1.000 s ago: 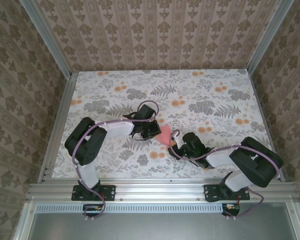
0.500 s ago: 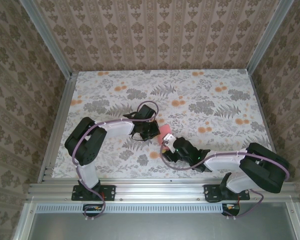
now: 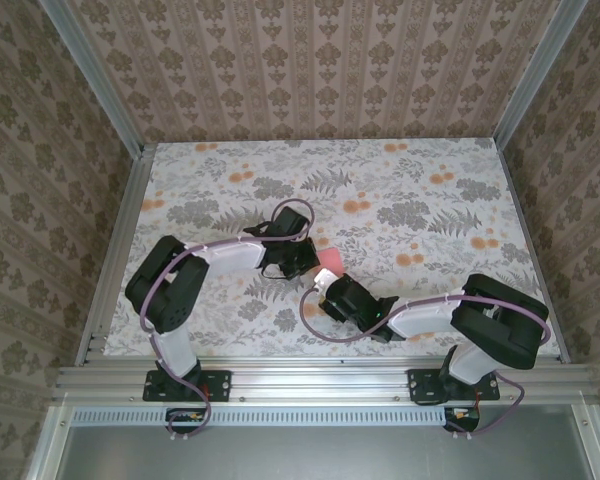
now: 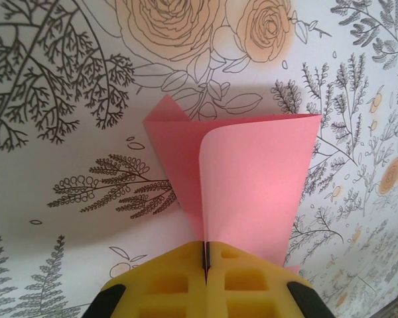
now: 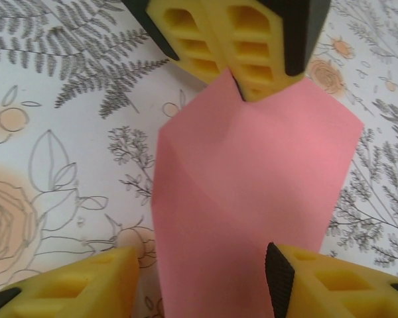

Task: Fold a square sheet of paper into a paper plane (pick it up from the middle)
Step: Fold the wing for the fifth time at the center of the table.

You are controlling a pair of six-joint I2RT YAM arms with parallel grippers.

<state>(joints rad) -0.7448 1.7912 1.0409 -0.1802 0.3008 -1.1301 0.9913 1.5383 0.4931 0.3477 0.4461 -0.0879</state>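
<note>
The square sheet of paper (image 3: 331, 260) is salmon pink and folded over, held up just above the table's middle. My left gripper (image 4: 206, 257) is shut on its edge, and the two layers fan out beyond the yellow fingertips (image 4: 245, 278). In the right wrist view that same left gripper (image 5: 242, 89) pinches the sheet's far end. My right gripper (image 5: 204, 278) is open, with the near end of the paper (image 5: 252, 192) lying between its yellow fingers (image 5: 99, 285). I cannot tell whether the pads touch it. From above, the right gripper (image 3: 327, 286) sits just below the paper.
The flower-print table (image 3: 410, 200) stretches back and to both sides of the arms. Aluminium rails (image 3: 115, 250) and patterned walls bound it. The left arm's cable (image 3: 298, 210) loops above its wrist.
The right arm has swung left and forward until its jaws, now opened, straddle the paper's near end. The left gripper has kept its hold, almost still.
</note>
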